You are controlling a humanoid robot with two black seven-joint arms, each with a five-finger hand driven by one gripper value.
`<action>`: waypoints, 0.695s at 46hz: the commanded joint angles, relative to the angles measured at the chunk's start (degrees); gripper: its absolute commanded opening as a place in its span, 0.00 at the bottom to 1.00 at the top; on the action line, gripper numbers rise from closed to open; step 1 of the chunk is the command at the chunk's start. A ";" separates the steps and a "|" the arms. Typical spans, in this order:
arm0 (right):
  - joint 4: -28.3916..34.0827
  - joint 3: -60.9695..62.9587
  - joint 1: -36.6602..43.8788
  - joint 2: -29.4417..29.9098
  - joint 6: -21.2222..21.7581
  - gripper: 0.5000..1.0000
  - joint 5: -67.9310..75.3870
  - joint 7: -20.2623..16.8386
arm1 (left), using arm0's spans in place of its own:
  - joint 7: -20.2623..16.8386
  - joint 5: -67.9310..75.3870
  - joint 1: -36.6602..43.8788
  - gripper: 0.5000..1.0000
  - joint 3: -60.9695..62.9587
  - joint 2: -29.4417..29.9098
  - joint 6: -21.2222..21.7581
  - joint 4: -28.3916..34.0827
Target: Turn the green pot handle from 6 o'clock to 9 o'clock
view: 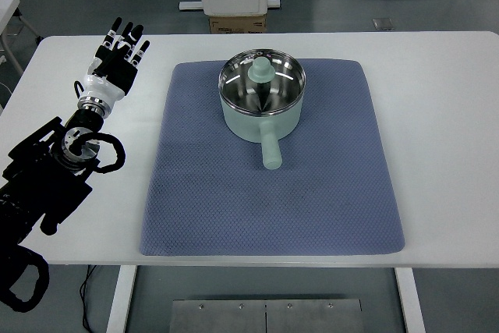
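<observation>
The pale green metal pot with a shiny steel interior (261, 99) is sitting on the upper middle of a blue-grey textured fabric mat (312, 208), which is covering most of a white bench (444, 154). The mat is probably serving to keep the pot from skidding while it is turned. The pot's short green cylindrical handle (270, 148) is pointing toward the robot, at roughly 6 o'clock, so the rotation is not yet done. A green knob-like piece (260, 70) is showing over the bowl; I cannot tell whether it belongs to a glass lid or is lying inside the pot.

The left hand (118, 60) is resting over the bench's far left part, well apart from the pot and off the mat. Its black-and-white fingers (129, 40) are extending straight and slightly apart, holding nothing. This looks like a parked pose, keeping the arm clear of the workspace. The right hand is not showing.

Judgement: the task is at 0 progress. The next move is calling for the left hand to reach across the mat to the handle and sweep it clockwise toward the picture's left, 9 o'clock. Risk: pushing the handle tip may be sliding the whole pot rather than pivoting it.
</observation>
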 commanded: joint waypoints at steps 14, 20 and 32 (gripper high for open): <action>0.00 0.00 -0.06 0.00 0.00 1.00 0.00 0.00 | 0.00 0.09 0.57 1.00 0.00 0.66 0.06 0.00; 0.00 0.00 -0.06 0.00 0.00 1.00 0.00 0.00 | 0.00 0.26 0.57 1.00 -0.09 1.18 -0.03 0.00; 0.00 0.00 -0.06 0.00 0.00 1.00 0.00 0.00 | 0.00 0.44 -0.04 1.00 0.00 2.33 -0.56 0.00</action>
